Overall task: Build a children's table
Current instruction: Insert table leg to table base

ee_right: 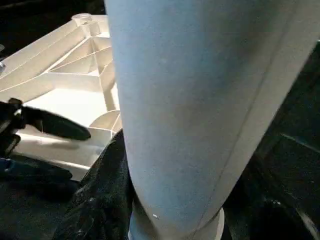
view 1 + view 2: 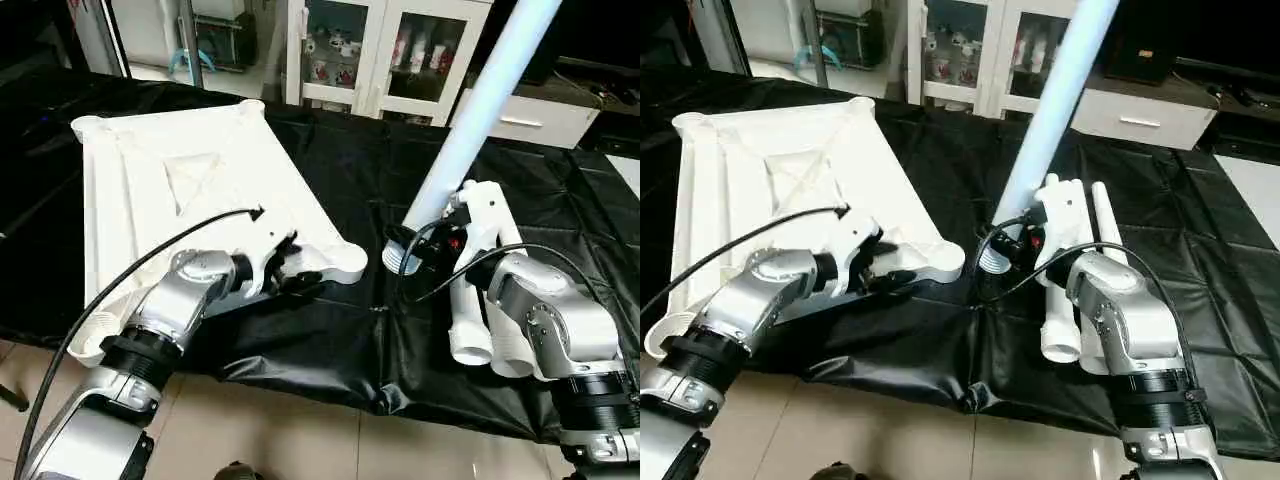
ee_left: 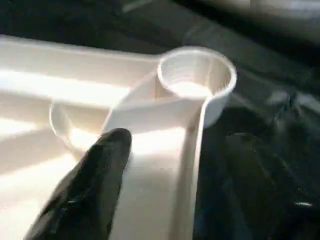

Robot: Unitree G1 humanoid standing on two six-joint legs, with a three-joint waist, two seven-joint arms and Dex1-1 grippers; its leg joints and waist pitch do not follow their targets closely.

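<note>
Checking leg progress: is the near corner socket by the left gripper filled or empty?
Empty. The round white plastic corner socket shows its bare ribbed inside; the long white tubular leg is apart from it, in the right gripper.

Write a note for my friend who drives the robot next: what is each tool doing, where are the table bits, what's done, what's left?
Left tool: open, fingers either side of the upside-down tabletop's near edge, beside a corner socket.
Right tool: shut on a leg, held tilted, its threaded end just above the black cover, short of that socket.
Two more legs lie beside the right arm.
Done: no leg visibly fitted.
Left: seat this leg, then the rest.
</note>
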